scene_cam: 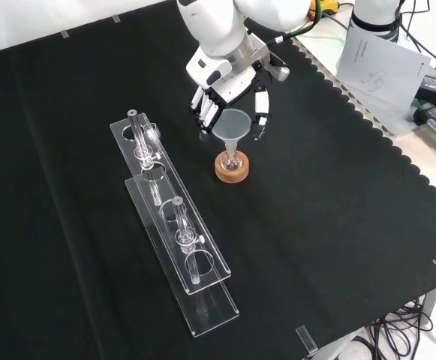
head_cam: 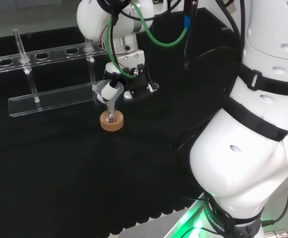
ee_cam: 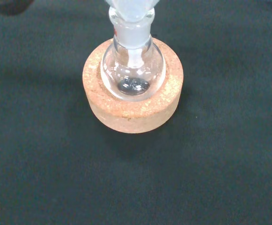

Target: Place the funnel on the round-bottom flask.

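A clear rack [scene_cam: 178, 247] of two acrylic tiers lies nearest the front camera, on the left of the black-clothed bench [scene_cam: 338, 225]; two glass tubes stand in it, one toward each end, and its other holes are bare. Beyond it, in the middle of the cloth, one cork ring [scene_cam: 232, 169] cradles one round-bottom flask [scene_cam: 233, 158], the ring evidently there to stop the rounded base rolling. One funnel [scene_cam: 234, 124] sits over the flask with its stem down inside the neck, as the wrist view shows, where the stem runs through the neck [ee_cam: 131, 29] into the bulb. The funnel looks slightly tilted in the head view rather than plumb. The hand [scene_cam: 229, 96] hangs just above and behind the funnel, fingers curved down around the cone; a white finger [head_cam: 113, 91] shows against the cone [head_cam: 104, 92] in the head view, but the fingers stand open and the funnel rests released in the neck. The dark spot at the bottom of the bulb [ee_cam: 133, 85] is the black cloth seen through the glass. To the far right, off the cloth, lies a sheet of paper [scene_cam: 379, 64].
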